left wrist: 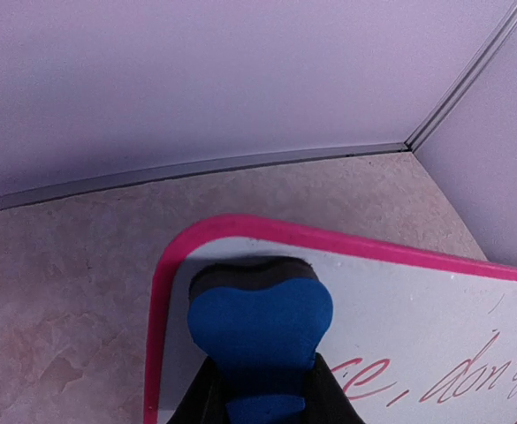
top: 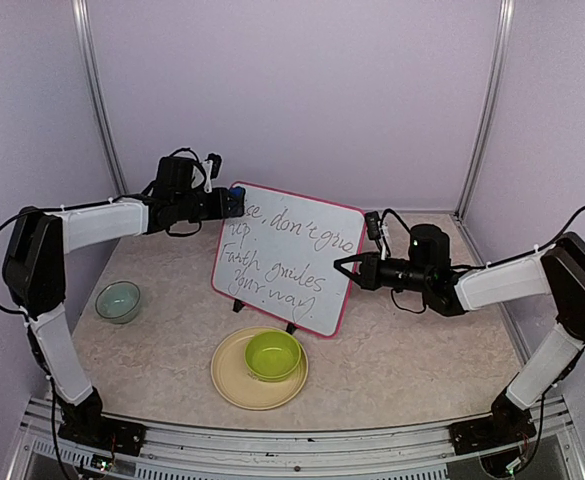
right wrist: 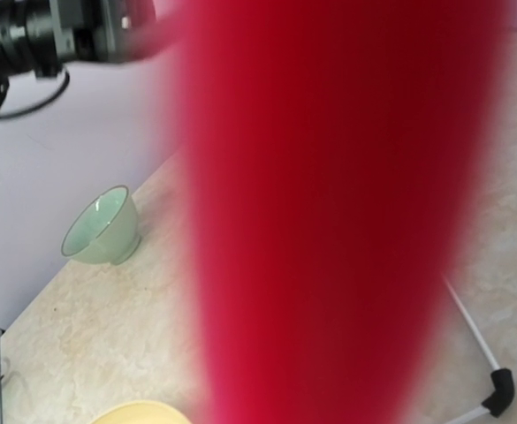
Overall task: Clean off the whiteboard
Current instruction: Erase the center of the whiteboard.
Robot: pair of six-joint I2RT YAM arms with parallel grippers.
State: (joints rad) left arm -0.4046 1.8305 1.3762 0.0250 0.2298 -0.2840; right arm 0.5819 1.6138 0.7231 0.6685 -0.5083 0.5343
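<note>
My left gripper is closing firmly on a blue eraser and pressing it on the upper left corner of the whiteboard, which is standing on the table behind a yellow plate. My right gripper is at the board's right edge, and I cannot tell if its fingers are squeezing the pink frame.

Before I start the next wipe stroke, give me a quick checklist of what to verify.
1. The eraser held in the left pincer: ok.
2. Its pad on the whiteboard, top left corner: ok.
3. The right pincer at the board's right edge, firm hold: cannot tell.
4. The handwriting lies ahead, unwiped: ok.
5. The yellow plate with the green bowl apart from the board's feet: ok.
</note>
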